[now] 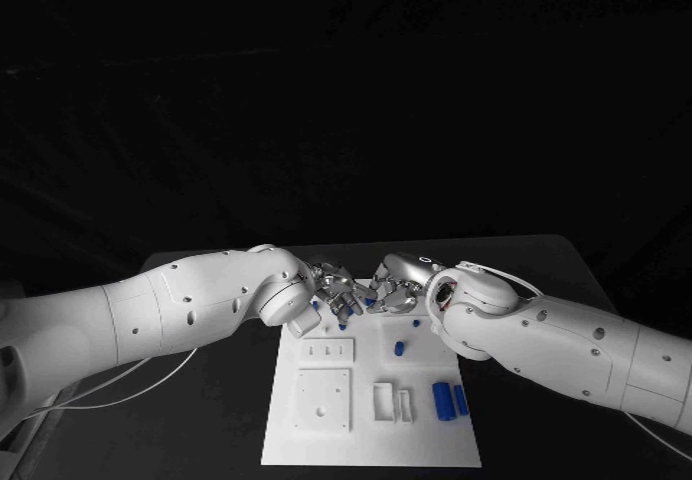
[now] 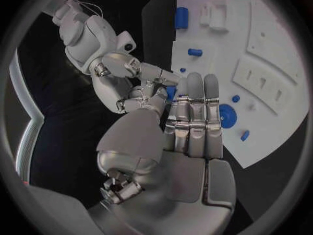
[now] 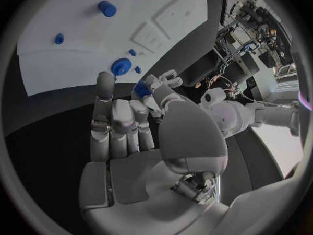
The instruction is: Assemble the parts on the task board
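My two hands meet fingertip to fingertip above the far end of the white task board [image 1: 368, 440]. Between them is a small blue part [image 1: 369, 298]; my left hand [image 1: 325, 290] and my right hand [image 1: 392, 285] both have a thumb and fingertips on it. In the left wrist view the blue part [image 2: 171, 92] sits between my left hand [image 2: 189, 125] and the right hand's fingers [image 2: 153, 75]. In the right wrist view the part [image 3: 142, 89] lies between my right hand [image 3: 127, 125] and the left hand's fingers [image 3: 164, 81]. How much of the part is covered I cannot tell.
On the board lie a blue disc [image 2: 227, 115], a short blue cylinder [image 1: 400, 348], two longer blue cylinders [image 1: 450, 399] near the right edge, small blue pegs [image 1: 417, 322], white slotted blocks [image 1: 327, 350] and a white bracket [image 1: 392, 402]. Black table surrounds the board.
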`<state>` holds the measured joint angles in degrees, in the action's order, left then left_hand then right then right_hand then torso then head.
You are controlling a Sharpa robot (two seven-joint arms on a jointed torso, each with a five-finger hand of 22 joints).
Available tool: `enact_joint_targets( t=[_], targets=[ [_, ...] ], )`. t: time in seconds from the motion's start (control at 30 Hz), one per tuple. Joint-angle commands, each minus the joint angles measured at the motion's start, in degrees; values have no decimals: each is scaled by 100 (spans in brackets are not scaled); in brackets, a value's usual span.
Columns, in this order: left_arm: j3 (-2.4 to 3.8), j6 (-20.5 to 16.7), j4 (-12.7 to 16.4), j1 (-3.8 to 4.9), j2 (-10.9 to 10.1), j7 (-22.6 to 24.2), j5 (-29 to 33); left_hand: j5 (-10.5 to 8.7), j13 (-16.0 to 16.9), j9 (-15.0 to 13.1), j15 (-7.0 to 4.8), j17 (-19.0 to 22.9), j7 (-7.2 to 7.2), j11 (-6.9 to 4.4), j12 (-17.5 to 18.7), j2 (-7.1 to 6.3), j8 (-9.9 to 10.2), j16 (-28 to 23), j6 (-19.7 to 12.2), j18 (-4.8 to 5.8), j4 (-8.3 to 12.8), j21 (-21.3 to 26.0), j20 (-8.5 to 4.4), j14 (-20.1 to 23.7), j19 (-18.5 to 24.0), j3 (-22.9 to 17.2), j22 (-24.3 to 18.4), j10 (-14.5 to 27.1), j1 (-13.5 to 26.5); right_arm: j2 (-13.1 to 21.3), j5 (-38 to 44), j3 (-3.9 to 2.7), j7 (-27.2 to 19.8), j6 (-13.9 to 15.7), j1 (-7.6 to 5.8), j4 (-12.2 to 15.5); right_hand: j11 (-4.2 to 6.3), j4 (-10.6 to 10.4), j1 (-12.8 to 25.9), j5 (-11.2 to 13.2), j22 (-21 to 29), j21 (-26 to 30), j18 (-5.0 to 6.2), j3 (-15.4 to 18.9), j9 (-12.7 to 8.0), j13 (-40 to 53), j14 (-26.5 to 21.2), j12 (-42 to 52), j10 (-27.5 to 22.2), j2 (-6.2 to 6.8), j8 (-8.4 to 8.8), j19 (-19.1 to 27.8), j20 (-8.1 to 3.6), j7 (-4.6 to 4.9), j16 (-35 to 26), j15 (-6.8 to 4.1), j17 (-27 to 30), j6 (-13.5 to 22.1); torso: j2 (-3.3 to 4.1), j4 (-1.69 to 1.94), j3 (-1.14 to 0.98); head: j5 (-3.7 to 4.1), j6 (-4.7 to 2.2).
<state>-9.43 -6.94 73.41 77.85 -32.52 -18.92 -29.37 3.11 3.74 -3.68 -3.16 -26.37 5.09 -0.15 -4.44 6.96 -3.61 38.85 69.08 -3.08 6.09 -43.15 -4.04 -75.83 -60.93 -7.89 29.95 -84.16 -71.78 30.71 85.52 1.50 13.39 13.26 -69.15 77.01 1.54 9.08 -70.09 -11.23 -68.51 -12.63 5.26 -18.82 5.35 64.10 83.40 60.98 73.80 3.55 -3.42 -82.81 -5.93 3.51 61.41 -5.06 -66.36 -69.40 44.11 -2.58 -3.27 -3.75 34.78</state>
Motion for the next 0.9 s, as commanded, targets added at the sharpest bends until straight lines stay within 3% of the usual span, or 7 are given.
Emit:
enact_joint_targets(
  t=[0.03,0.2,0.67,0.9],
  targets=[
    [4,161,12,0,13,20,-121,-9,37,-127,-59,-79,-347,-90,-224,-28,-34,145,458,60,114,-91,-77,-106,-63,-145,54,-247,99,19,61,4,-1,23,12,-2,35,-44,-42,-32,7,7,-99,3,-3,-4,13,-27,6,-6,-23,-15,-45,-34,-30,-29,2,-48,3,3,-4,7,6],
    [-1,211,9,-4,11,12,-188,-11,54,-262,-142,-251,-420,-178,-708,-72,-18,451,658,103,11,-307,-174,-180,-108,-78,212,-255,122,26,49,4,-6,30,17,3,37,-52,-34,-45,9,8,-99,3,-2,-4,14,-26,9,-5,-22,-14,-45,-38,-30,-29,3,-49,2,3,-5,17,13],
    [-10,151,10,-14,16,20,-342,49,114,-848,-292,-431,-542,-339,-1525,-173,-21,1029,915,150,-24,-724,-319,-387,-101,-110,543,-262,119,14,21,4,-15,39,36,2,37,-60,-30,-58,12,11,-100,1,-3,-12,12,-36,2,-1,-21,-15,-45,-35,-37,-30,7,-44,4,2,-4,37,9],
    [-12,-9,11,-15,13,-8,-422,459,304,-1126,-343,-705,-592,-400,-1909,-292,-21,1554,1028,238,38,-821,-376,-236,77,-191,670,-264,183,16,-2,4,-29,33,38,-6,21,-88,-8,-67,38,37,-103,6,-25,-73,-2,-112,-47,38,-17,-2,-38,-8,-108,-19,57,43,5,3,-5,42,12]
  ],
)
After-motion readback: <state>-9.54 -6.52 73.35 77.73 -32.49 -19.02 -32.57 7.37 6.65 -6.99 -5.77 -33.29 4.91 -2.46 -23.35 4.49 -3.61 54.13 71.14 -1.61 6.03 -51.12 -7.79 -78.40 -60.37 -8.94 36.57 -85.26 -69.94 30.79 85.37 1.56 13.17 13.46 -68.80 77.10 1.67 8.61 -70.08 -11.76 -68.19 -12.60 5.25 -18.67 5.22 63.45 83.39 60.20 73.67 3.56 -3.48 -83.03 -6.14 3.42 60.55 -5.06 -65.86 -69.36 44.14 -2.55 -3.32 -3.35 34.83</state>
